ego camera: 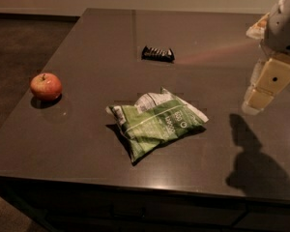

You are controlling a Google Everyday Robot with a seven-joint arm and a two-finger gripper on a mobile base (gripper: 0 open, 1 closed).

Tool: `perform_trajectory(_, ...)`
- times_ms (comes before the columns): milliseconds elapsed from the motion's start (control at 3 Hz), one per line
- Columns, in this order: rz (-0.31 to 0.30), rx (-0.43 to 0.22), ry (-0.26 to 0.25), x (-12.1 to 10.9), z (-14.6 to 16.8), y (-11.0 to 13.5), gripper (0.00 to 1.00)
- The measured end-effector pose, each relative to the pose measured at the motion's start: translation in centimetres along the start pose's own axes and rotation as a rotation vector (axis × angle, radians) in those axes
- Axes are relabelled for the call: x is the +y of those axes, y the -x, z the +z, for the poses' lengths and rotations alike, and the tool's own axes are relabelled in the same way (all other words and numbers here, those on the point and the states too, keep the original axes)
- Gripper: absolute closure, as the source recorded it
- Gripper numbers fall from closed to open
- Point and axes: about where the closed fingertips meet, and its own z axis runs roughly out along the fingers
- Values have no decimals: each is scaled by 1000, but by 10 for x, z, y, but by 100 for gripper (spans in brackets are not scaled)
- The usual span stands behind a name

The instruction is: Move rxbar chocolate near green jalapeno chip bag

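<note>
The rxbar chocolate (158, 53) is a small flat black wrapper lying at the far middle of the dark table. The green jalapeno chip bag (157, 121) is a large wrinkly green and white bag lying flat near the table's centre, well in front of the bar. My gripper (259, 96) hangs above the table's right side, to the right of both and touching neither. It holds nothing that I can see. Its shadow (253, 153) falls on the table in front of it.
A red apple (46, 86) sits on the left part of the table (87, 144). A black basket (257, 29) lies at the far right edge behind the arm. The table's front edge runs along the bottom, and dark floor lies to the left.
</note>
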Motion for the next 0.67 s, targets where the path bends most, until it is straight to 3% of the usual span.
perform_trajectory(667, 80, -151, -26, -109, 64, 63, 0)
